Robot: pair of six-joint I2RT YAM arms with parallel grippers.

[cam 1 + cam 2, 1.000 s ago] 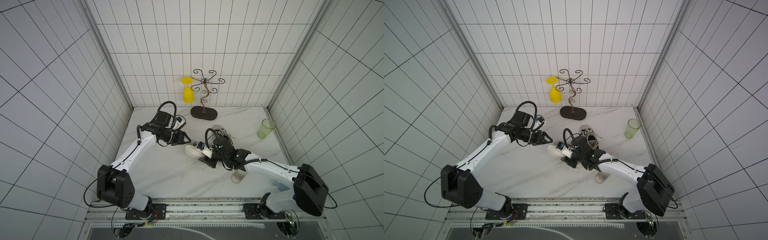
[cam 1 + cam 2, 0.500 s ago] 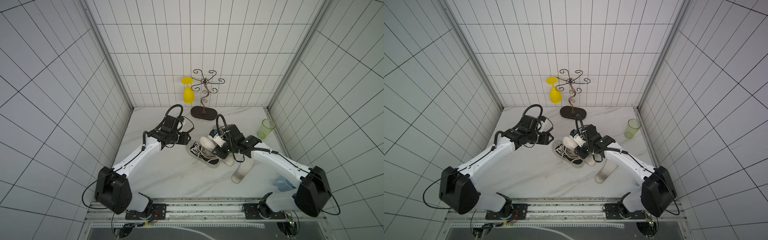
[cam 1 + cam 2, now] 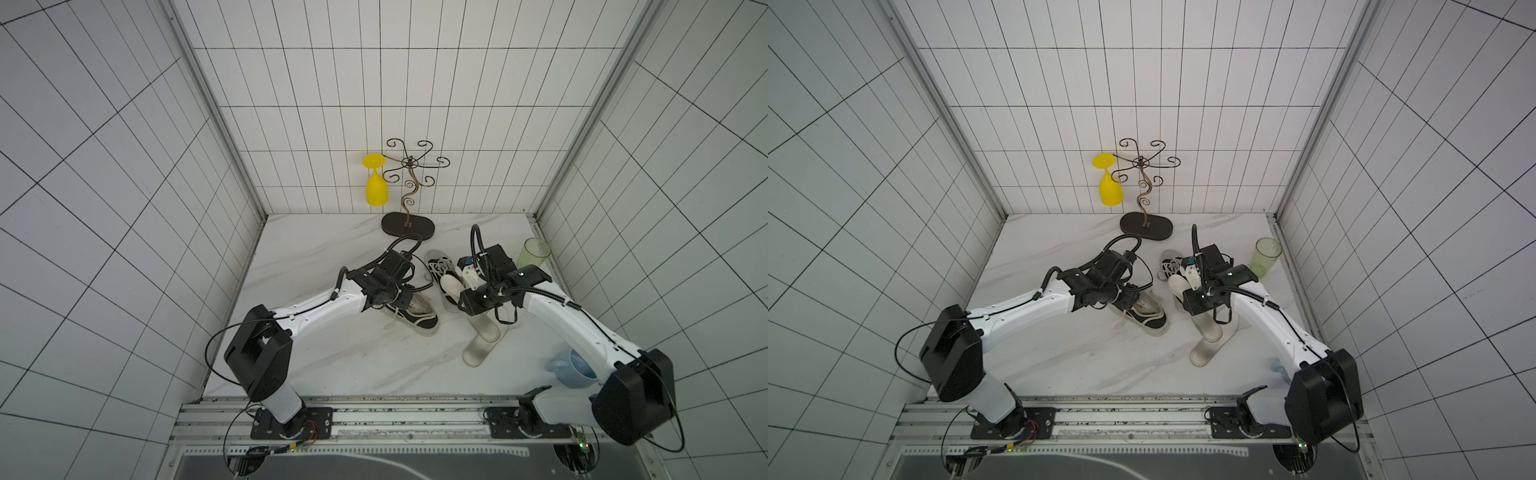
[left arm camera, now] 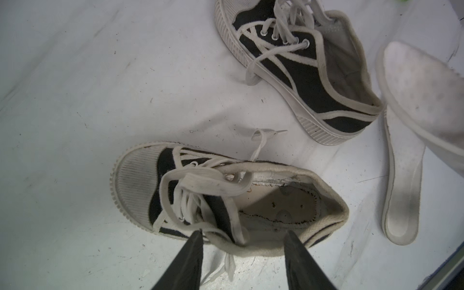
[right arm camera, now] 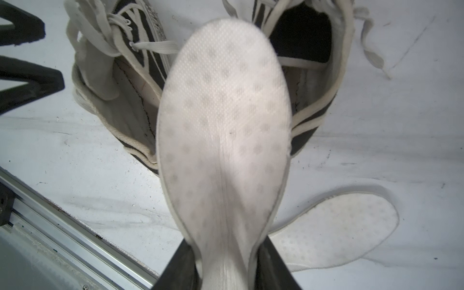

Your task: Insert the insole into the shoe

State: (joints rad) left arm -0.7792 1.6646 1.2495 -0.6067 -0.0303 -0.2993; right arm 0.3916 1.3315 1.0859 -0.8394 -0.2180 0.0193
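Observation:
Two black-and-white canvas shoes lie on the marble table. The near shoe [image 3: 415,318] [image 4: 226,200] lies below my left gripper [image 4: 243,233]. That gripper is open, its fingertips at the shoe's near side by the collar. The far shoe [image 3: 440,264] [image 4: 301,75] lies behind it. My right gripper [image 5: 227,251] is shut on the middle of a white insole [image 5: 223,113] [image 3: 451,286]. The insole's toe end hangs over the gap between the two shoe openings. A second insole [image 3: 476,353] [image 5: 339,226] lies flat on the table.
A metal scroll stand [image 3: 409,224] with a yellow goblet [image 3: 376,191] hanging on it stands at the back. A green cup [image 3: 532,253] is at the back right. A blue mug [image 3: 575,370] sits under the right arm. A metal rail [image 3: 374,415] runs along the front edge.
My right arm has carried the insole from the table's middle towards the back right. My left gripper has come right and down to the near shoe.

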